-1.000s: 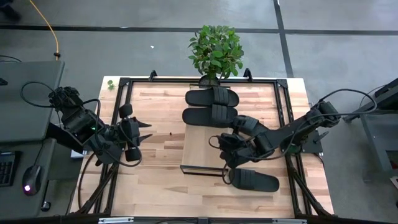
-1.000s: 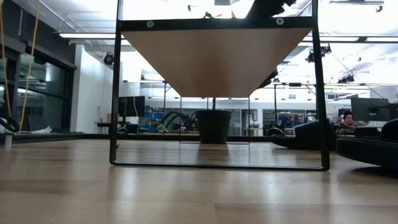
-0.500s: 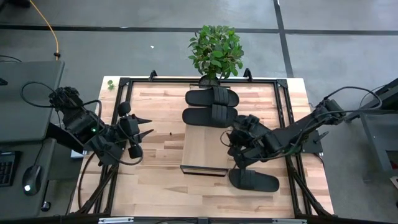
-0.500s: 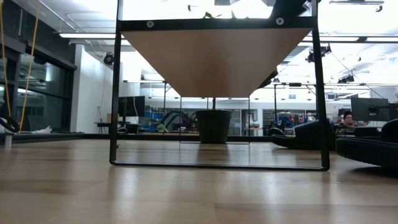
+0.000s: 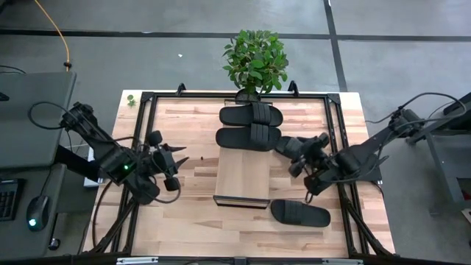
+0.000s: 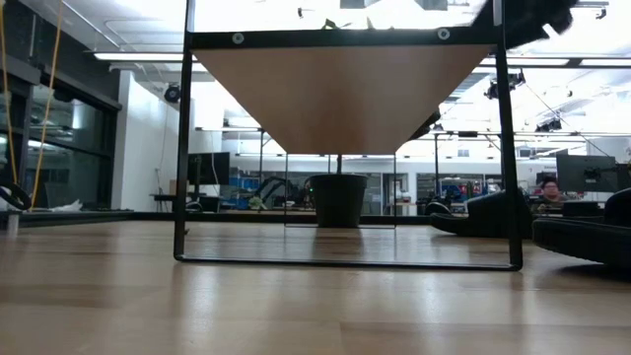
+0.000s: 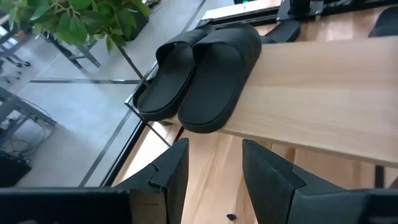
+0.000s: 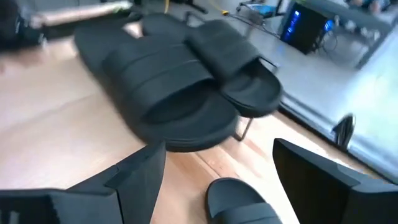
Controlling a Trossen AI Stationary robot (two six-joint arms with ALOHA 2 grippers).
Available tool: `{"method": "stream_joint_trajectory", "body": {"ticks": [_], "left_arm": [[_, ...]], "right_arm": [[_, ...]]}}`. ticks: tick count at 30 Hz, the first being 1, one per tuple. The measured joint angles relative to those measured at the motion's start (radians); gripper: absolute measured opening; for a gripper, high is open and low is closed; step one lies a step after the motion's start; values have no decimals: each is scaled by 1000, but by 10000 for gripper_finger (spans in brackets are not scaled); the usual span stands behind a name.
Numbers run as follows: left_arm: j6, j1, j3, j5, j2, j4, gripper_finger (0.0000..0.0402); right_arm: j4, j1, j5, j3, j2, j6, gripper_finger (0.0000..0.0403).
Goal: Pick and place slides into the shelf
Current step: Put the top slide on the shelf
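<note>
High view, left to right: my left gripper (image 5: 179, 154) waits part-open and empty. Two matte black slide sandals (image 5: 250, 125) sit on the pale wooden shelf board (image 5: 243, 177). My right gripper (image 5: 303, 154) hangs wide open, holding nothing. Next, I judge, it must fetch the loose black slide (image 5: 300, 213) on the tabletop.

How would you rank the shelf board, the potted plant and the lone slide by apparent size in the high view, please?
1. Shelf: largest.
2. Potted plant.
3. Lone slide: smallest.
The plant stands taller, nearer the camera, so it may look oversized.
</note>
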Motion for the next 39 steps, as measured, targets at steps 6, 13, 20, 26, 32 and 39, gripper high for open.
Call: {"method": "stream_joint_trajectory", "body": {"ticks": [6,13,20,26,32,39], "left_arm": [[-33,0,-82,-46,0,48,134],[-32,0,-96,-58,-3,65,134],[-35,0,-96,-50,-3,70,134],[-31,0,-96,-50,-3,70,134],[-31,0,-96,-50,-3,70,134],[-28,0,-96,-50,-3,70,134]], "right_arm": [[131,0,13,-179,-144,175,289],[382,0,-9,-384,-245,196,289],[464,0,-49,-511,-312,260,289],[436,-15,-110,-559,-339,323,289],[397,-31,-159,-589,-337,407,289],[378,-31,-189,-589,-337,441,289]]}}
